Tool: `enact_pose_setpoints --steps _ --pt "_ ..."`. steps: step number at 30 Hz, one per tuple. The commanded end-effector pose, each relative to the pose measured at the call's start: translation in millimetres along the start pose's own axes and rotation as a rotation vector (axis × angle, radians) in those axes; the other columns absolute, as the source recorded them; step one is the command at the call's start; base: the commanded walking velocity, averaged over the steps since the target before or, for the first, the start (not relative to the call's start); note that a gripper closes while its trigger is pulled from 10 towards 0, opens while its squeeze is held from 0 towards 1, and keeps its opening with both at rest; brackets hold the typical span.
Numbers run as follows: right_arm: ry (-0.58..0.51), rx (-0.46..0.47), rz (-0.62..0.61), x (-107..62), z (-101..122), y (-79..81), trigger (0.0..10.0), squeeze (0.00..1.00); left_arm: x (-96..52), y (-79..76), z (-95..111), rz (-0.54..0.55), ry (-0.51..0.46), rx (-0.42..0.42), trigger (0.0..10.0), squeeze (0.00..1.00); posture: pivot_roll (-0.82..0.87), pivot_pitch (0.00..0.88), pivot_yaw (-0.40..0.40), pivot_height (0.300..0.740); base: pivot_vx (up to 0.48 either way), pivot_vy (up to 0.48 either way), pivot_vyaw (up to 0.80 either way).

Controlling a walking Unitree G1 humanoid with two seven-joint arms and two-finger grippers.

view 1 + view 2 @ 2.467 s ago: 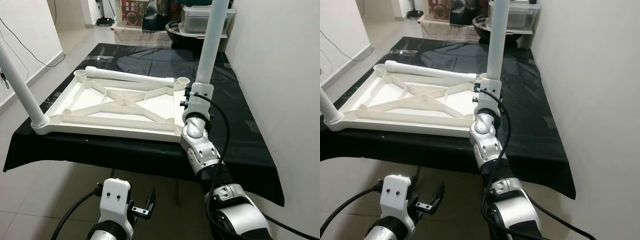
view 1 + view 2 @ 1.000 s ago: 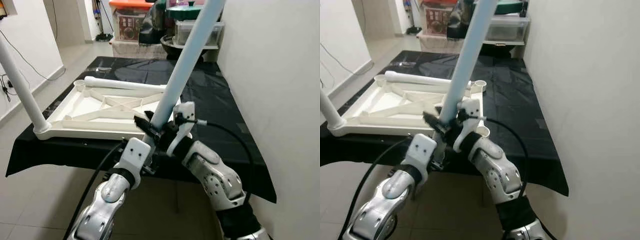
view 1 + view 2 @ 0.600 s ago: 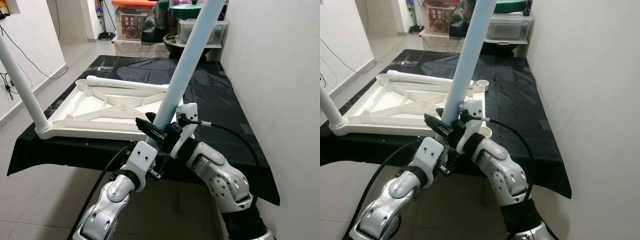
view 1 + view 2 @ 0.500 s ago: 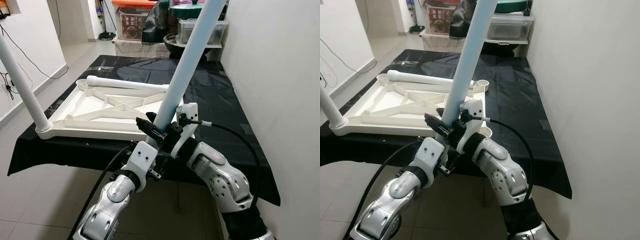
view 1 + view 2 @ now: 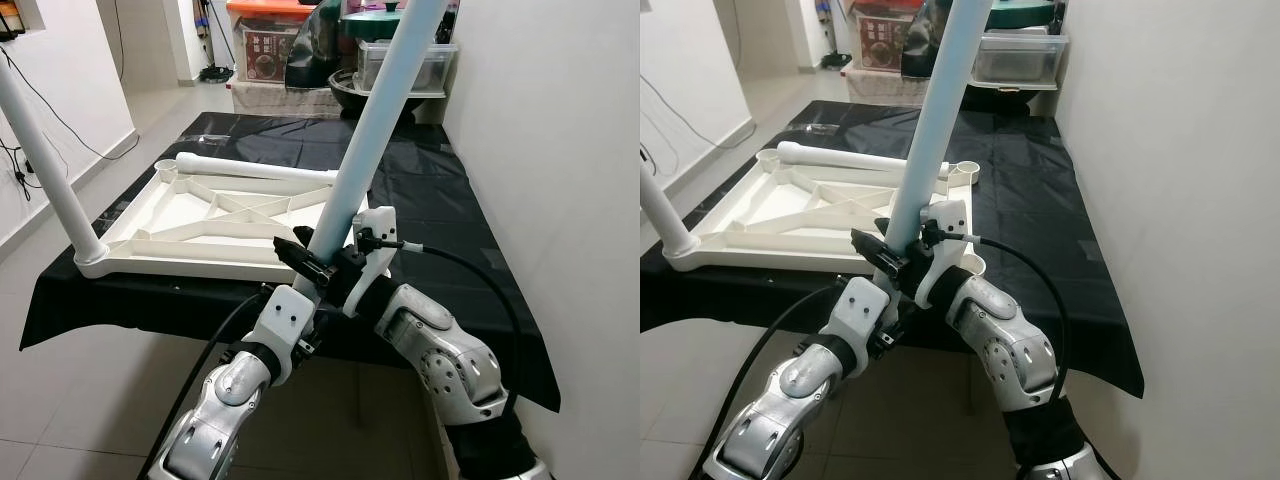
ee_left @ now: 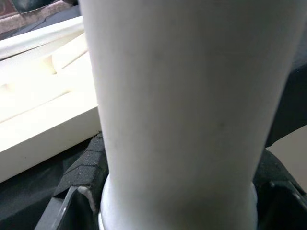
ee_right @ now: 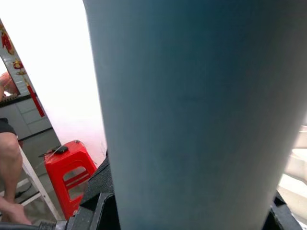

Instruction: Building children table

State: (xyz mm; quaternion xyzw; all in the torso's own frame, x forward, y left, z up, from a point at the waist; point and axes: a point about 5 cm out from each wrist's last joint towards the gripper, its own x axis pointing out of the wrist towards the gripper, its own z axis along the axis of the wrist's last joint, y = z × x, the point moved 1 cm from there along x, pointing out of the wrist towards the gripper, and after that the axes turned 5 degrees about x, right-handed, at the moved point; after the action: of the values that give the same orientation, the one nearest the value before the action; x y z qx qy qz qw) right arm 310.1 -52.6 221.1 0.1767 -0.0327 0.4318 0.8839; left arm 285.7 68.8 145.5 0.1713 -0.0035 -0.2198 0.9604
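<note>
The white tabletop [image 5: 190, 262] lies upside down on the black-covered table [image 5: 440, 200]. One white leg [image 5: 45, 150] stands upright in its near left corner. Another leg [image 5: 260, 170] lies along its far edge. I hold a third leg [image 5: 370, 130] tilted, its top leaning right and away, with its lower end just before the near right corner socket [image 5: 971, 264]. My left gripper [image 5: 294, 306] and right gripper [image 5: 348, 266] are both shut on its lower end, the right above the left. The leg [image 6: 182, 96] spans the left wrist view, and likewise the leg [image 7: 192, 110] in the right wrist view.
Storage boxes and pots [image 5: 400, 60] crowd the table's far end. A white wall [image 5: 560, 150] runs close along the right. Open tiled floor [image 5: 60, 330] lies to the left. A red stool [image 7: 67, 167] and a person's leg [image 7: 9, 158] are in the right wrist view.
2.5 s ago the right gripper alone held the leg upright at the near right corner. The left gripper rose and closed on it, and the leg tilted. Hardly any motion in the last second.
</note>
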Motion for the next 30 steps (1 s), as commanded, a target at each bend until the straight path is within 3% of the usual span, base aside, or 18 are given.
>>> enact_pose_setpoints --steps 1,10,11,15,16,17,18,25,26,27,29,30 --pt "-0.04 -0.004 0.022 1.0 10 5.0 10.0 0.0 0.2 -0.6 -6 0.003 0.016 -0.003 0.0 0.0 0.02 0.0 -0.023 0.74 0.0 0.0 0.0" --pt "-0.051 -0.011 0.013 1.5 13 3.4 10.0 0.0 1.0 1.6 -8 0.014 0.026 -0.005 0.0 0.0 0.02 0.0 -0.021 0.74 0.0 0.0 0.0" --pt "-0.054 -0.021 0.008 1.1 14 2.1 10.0 1.0 0.8 1.5 -8 0.002 0.027 -0.013 10.0 0.0 0.02 0.0 -0.021 0.74 0.0 0.0 0.0" --pt "-0.048 -0.038 0.012 -0.2 14 0.1 10.0 1.0 -1.8 0.6 -8 -0.037 0.017 -0.041 10.0 0.0 0.02 0.0 -0.022 0.74 0.0 0.0 0.0" --pt "-0.037 -0.039 0.032 -1.8 14 -1.4 10.0 0.4 -6.3 -0.2 -10 -0.078 0.012 -0.071 10.0 0.0 0.02 0.0 -0.02 0.74 0.0 0.0 0.0" --pt "-0.037 -0.039 0.032 -1.8 14 -1.4 10.0 0.4 -6.3 -0.2 -10 -0.078 0.012 -0.071 10.0 0.0 0.02 0.0 -0.02 0.74 0.0 0.0 0.0" --pt "-0.018 -0.04 0.051 -4.0 15 -4.6 10.0 0.0 -12.9 -2.0 -12 -0.14 0.013 -0.113 10.0 0.0 0.02 0.0 -0.018 0.74 0.0 0.0 0.0" --pt "0.058 0.01 0.179 -12.4 12 -9.4 10.0 0.0 -34.8 -9.8 -15 -0.347 0.027 -0.254 10.0 0.0 0.03 0.0 -0.02 0.74 0.0 0.0 0.0" --pt "0.093 0.022 0.238 -15.5 10 -8.4 10.0 0.0 -42.6 -12.5 -14 -0.42 0.024 -0.297 10.0 0.0 0.03 0.0 -0.02 0.74 0.0 0.0 0.0" --pt "0.093 0.022 0.238 -15.5 10 -8.4 10.0 0.0 -42.6 -12.5 -14 -0.42 0.024 -0.297 10.0 0.0 0.03 0.0 -0.02 0.74 0.0 0.0 0.0" --pt "0.174 0.067 0.371 -23.7 5 -3.8 10.0 0.0 -59.1 -17.2 -14 -0.558 0.028 -0.358 10.0 0.0 0.03 0.0 -0.023 0.74 0.0 0.0 0.0" --pt "0.174 0.067 0.371 -23.7 5 -3.8 10.0 0.0 -59.1 -17.2 -14 -0.558 0.028 -0.358 10.0 0.0 0.03 0.0 -0.023 0.74 0.0 0.0 0.0"
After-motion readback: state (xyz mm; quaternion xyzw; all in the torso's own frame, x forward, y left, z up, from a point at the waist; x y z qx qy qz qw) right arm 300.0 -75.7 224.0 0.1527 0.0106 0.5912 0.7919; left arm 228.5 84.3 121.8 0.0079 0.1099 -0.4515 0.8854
